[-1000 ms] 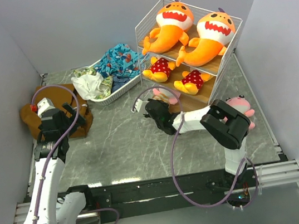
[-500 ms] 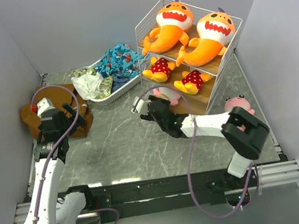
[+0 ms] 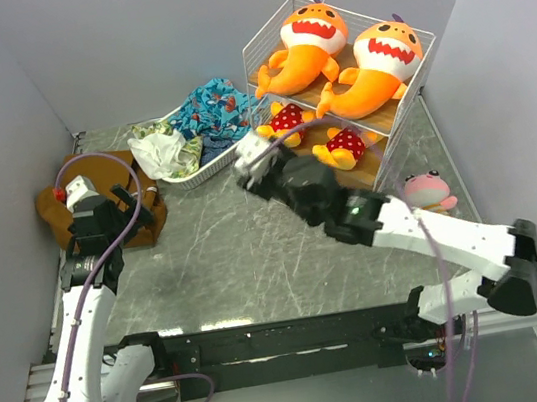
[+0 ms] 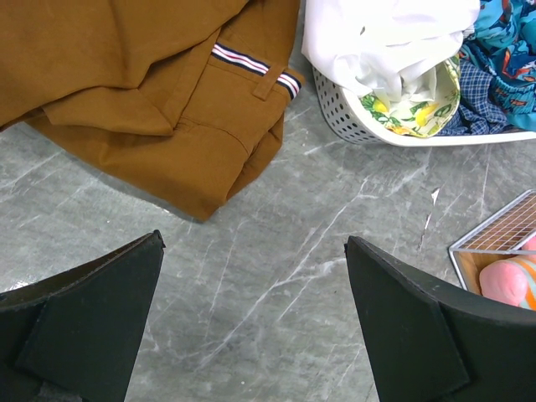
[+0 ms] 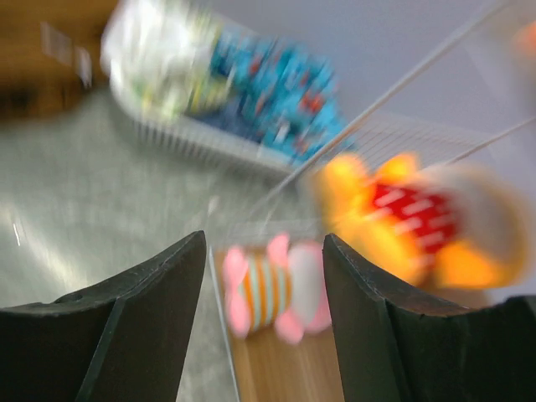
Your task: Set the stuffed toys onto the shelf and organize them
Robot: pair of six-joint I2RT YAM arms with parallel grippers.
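One pink plush (image 3: 431, 189) by shelf's (image 3: 385, 121) R corner — R gripper (image 3: 250, 160) at L corner.

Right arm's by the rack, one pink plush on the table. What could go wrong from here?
1. The open right gripper hangs close to the tall white wire rack, facing the small pink striped plush on its bottom plank; a careless swing could snag wire or knock it out.
2. The other pink plush lies on the table beside the rack, near the right wall: a cramped reach.
3. The right wrist view is blurred.
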